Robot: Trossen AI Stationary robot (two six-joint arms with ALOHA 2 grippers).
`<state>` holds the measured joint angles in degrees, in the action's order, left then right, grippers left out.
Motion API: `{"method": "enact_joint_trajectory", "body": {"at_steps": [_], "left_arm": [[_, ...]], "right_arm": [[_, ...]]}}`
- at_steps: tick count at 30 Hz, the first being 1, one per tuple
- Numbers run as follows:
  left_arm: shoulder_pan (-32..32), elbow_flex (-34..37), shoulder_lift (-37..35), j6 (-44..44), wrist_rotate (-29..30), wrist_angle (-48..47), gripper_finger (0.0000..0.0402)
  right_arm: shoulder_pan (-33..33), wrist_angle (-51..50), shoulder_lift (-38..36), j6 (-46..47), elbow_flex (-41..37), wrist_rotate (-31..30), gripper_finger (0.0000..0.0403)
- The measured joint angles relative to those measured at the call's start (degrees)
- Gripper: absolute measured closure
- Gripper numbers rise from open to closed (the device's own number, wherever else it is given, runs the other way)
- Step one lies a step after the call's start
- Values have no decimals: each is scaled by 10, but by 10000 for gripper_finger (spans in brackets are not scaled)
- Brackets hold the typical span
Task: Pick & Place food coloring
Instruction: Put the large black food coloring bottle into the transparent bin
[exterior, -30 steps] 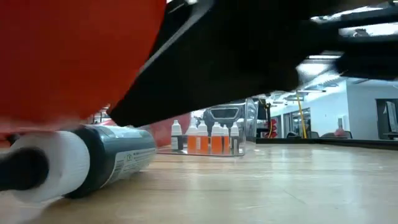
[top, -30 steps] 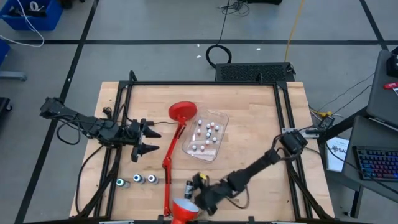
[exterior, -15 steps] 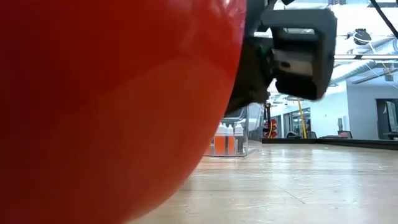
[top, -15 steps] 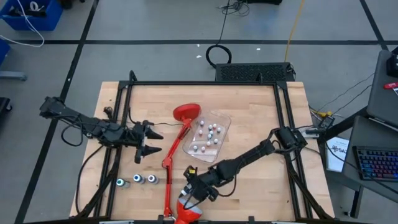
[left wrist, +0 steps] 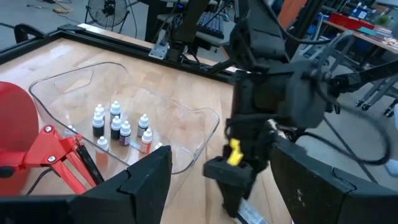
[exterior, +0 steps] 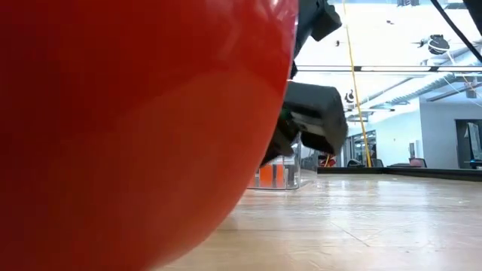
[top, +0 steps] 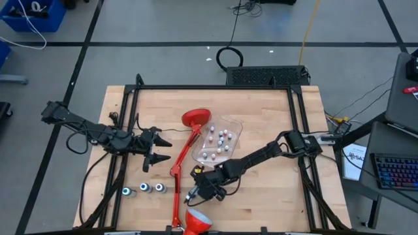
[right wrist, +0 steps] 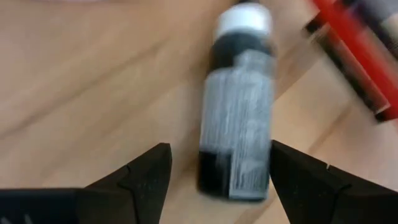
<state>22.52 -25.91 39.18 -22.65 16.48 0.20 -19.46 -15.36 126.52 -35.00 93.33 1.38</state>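
Food coloring is split three ways: small bottles (top: 219,140) stand in the clear tub (top: 234,125) mid-bench, three dark bottles (top: 144,188) stand near the front left edge, and a fourth dark bottle (right wrist: 239,106) lies on its side on the wood just beside the red lamp's arm (top: 177,183). Over the last second the right gripper (top: 197,189) has swung back from the lamp's base (top: 198,224) at the front edge and now hovers over that lying bottle, fingers spread to either side and not touching it. I judge a grasp is being lined up, with the pick not yet made. The left gripper (top: 155,150) waits spread apart near the left edge, unchanged
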Motion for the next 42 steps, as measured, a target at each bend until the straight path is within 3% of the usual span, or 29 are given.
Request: {"method": "enact_joint_trajectory", "body": {"at_steps": [12, 15, 19, 22, 29, 37, 42], "left_arm": [[0, 0, -1, -2, 0, 1, 131], [0, 0, -1, -4, 0, 1, 130], [0, 0, -1, -4, 0, 1, 131], [0, 0, -1, -4, 0, 1, 131], [0, 0, -1, -18, 0, 4, 131], [0, 0, -1, -16, 0, 4, 131], [0, 0, -1, -13, 1, 4, 131]], "right_arm": [[-1, 18, 19, 7, 1, 4, 166], [-1, 10, 19, 28, 1, 4, 204], [-2, -9, 19, 58, 1, 4, 294], [-6, -34, 8, 79, 0, 0, 297], [-45, -52, -65, 92, -2, -132, 297], [-78, -58, -156, 148, -1, -160, 297], [-98, -109, -212, 178, -1, -247, 297]]}}
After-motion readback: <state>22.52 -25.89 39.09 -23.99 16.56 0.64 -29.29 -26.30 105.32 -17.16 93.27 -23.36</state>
